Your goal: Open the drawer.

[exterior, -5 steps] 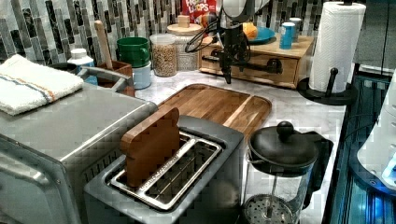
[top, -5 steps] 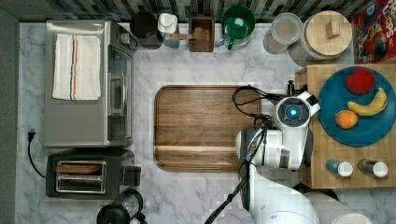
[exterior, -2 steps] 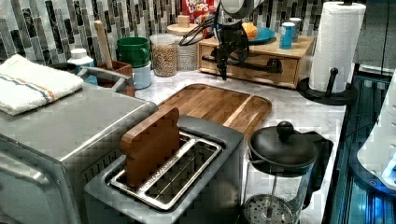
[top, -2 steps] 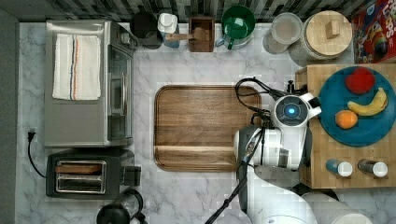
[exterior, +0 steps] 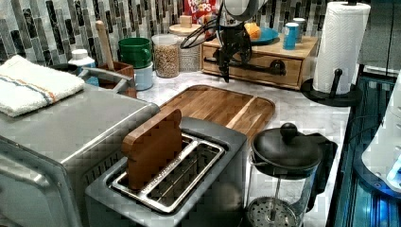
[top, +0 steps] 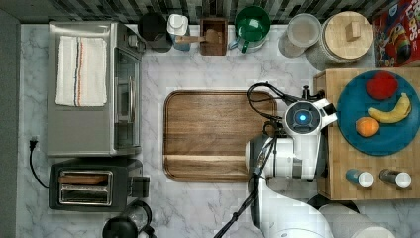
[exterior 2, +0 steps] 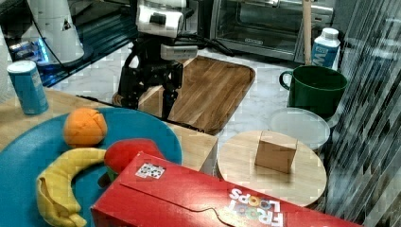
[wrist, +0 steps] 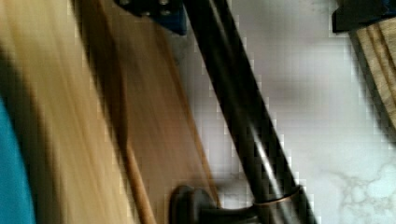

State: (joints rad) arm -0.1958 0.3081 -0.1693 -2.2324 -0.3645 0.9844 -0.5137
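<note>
A white marble kitchen counter (top: pixel 218 64) backed by striped tile carries a silver toaster oven (top: pixel 91 89) with a folded towel on top, a dark walnut tray with rounded corners (top: pixel 213 134) in the middle, and, at the top view's right edge, the drawer (exterior: pixel 257 59), a light butcher-block wooden box unit whose top holds a blue plate of fruit (top: pixel 381 114). The drawer's front faces the tray, and along it runs the long black bar handle (exterior: pixel 250 66) on two black brackets. In the left view the drawer front looks flush with its box, so the opening itself seems not yet begun; what appears done is the approach, and the grasp and the pull toward the tray remain. The black gripper (exterior: pixel 231 56) of the white arm hangs in front of the drawer face, fingers pointing down. In the right view the two dark fingers (exterior 2: pixel 169 97) stand apart with a clear gap between them, spread rather than pinching anything. In the wrist view the black bar (wrist: pixel 243 116) crosses diagonally between the two finger ends at the frame's edges, with the wooden front to one side and marble to the other, so the handle seems to lie inside the open span, untouched, ready for the fingers to close on it.
</note>
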